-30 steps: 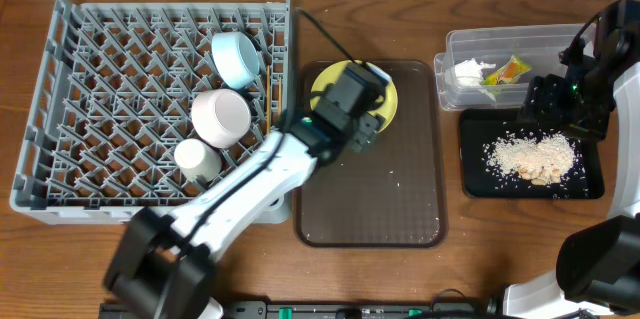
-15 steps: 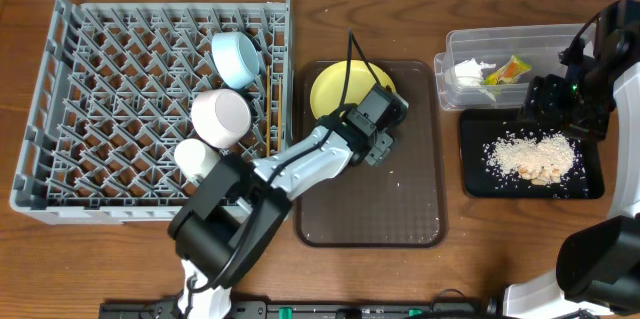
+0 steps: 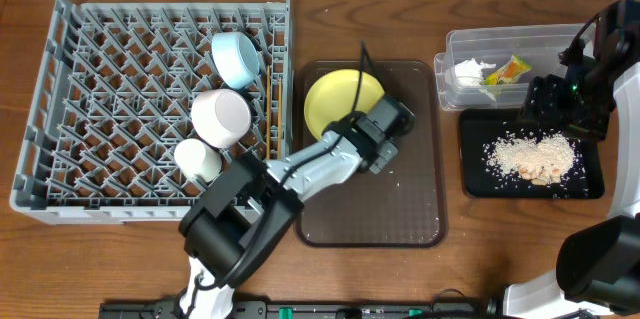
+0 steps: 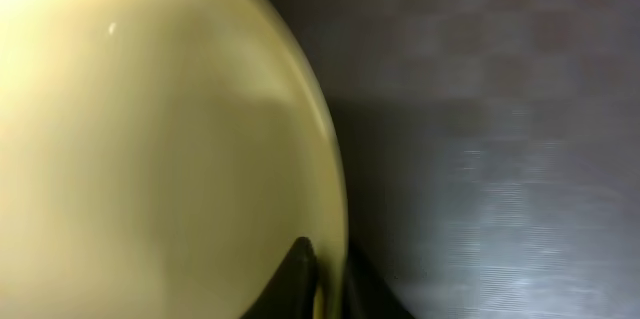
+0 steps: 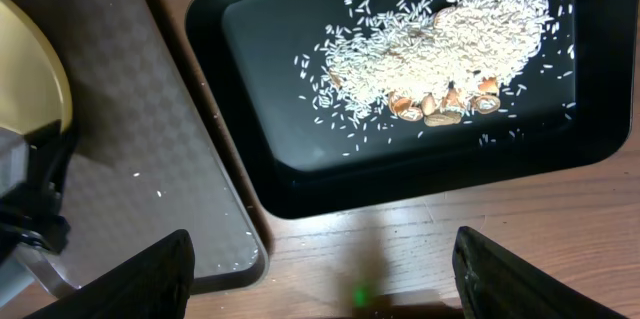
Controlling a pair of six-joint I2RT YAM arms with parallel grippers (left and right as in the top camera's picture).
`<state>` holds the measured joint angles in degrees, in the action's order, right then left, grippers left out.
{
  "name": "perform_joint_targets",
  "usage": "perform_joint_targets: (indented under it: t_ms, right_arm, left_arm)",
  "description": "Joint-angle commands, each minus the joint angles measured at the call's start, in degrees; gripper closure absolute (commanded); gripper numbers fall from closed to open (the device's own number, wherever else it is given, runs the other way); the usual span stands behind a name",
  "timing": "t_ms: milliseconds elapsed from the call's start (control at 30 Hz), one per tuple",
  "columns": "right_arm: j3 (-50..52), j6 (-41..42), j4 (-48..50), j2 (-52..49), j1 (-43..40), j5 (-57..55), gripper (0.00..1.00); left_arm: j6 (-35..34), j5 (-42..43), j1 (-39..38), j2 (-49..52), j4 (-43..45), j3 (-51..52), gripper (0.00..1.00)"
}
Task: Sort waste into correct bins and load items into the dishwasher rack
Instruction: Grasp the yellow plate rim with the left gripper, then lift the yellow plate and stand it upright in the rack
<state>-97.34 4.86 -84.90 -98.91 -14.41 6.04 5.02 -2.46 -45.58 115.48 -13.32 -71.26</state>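
Note:
The yellow plate (image 3: 338, 99) lies at the far end of the brown serving tray (image 3: 400, 209). My left gripper (image 3: 378, 141) is shut on its near right rim. In the left wrist view the plate (image 4: 150, 139) fills the left half, and the rim sits pinched inside the gripper (image 4: 330, 281). My right gripper (image 3: 560, 107) hangs open over the black tray (image 3: 476, 177), which holds rice scraps (image 3: 530, 154). The right wrist view shows the rice (image 5: 450, 39) and the gripper (image 5: 325, 279) empty above bare wood.
The grey dishwasher rack (image 3: 110, 189) on the left holds a light blue bowl (image 3: 237, 57), a white bowl (image 3: 222, 116), a white cup (image 3: 198, 159) and pale chopsticks (image 3: 268, 99). The clear tub (image 3: 510, 35) at the back right holds crumpled paper (image 3: 470, 71) and a wrapper (image 3: 512, 69).
My left gripper has come down to the plate's rim and shut on it. The plate has shifted slightly to the left. The right arm has stayed still.

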Motion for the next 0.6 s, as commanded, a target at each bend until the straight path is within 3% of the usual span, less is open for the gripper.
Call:
perform_joint_targets:
  t_ms: [0, 200, 567]
  right_arm:
    - [-0.04, -0.7, -0.42, 1.53, -0.15, 0.46, 0.2]
    - [-0.04, -0.72, -0.35, 1.53, -0.2, 0.44, 0.2]
    - [-0.04, -0.72, -0.33, 1.53, -0.2, 0.44, 0.2]
  left_arm:
    - [0.33, 0.57, -3.13, 0.57, -1.11, -0.13, 0.94]
    - [0.28, 0.55, -7.04, -4.35, -2.86, -0.13, 0.94]
    - [-5.84, 0.57, -5.42, -26.4, -8.09, -0.13, 0.94]
